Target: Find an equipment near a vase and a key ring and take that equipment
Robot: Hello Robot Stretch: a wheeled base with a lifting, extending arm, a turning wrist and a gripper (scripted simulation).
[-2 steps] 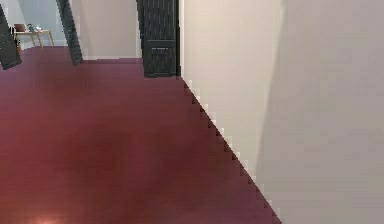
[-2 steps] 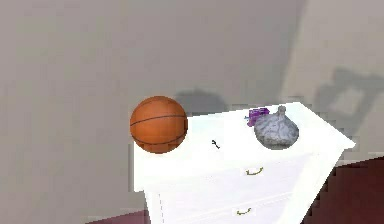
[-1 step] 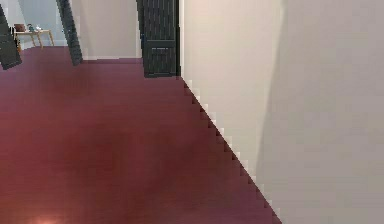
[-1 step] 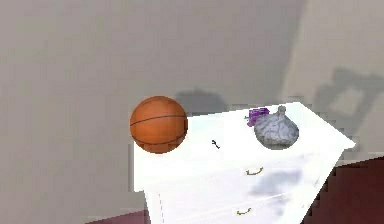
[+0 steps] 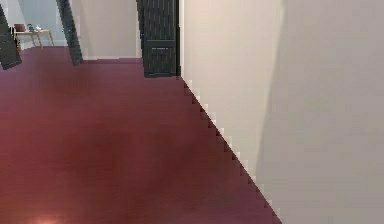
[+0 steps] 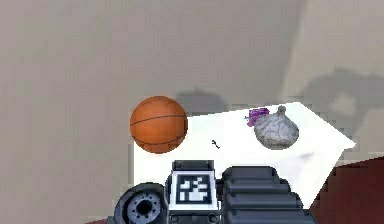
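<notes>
In the forward view, a small pale-legged table (image 5: 35, 36) stands far off in the upper left corner. Right of it, at top centre, is a dark panelled door (image 5: 158, 38). A dark red floor (image 5: 100, 140) spreads across the left and middle, and a pale wall (image 5: 310, 100) takes the right side.

In the arm side view, an orange basketball (image 6: 159, 124) with dark seams sits left of centre, at the left edge of a white table (image 6: 315, 152). Below it, at the bottom edge, is the gripper (image 6: 143, 207), its dark round body beside a white square marker (image 6: 195, 190). The fingers cannot be made out, so whether the gripper holds anything cannot be told. Right of the ball, a small dark squiggle (image 6: 217, 143) lies on the tabletop. Farther right stands a grey wrinkled lump (image 6: 277, 130) with a narrow top, and a small purple thing (image 6: 258, 115) touches its upper left side. A beige wall (image 6: 90, 60) rises behind the table.
</notes>
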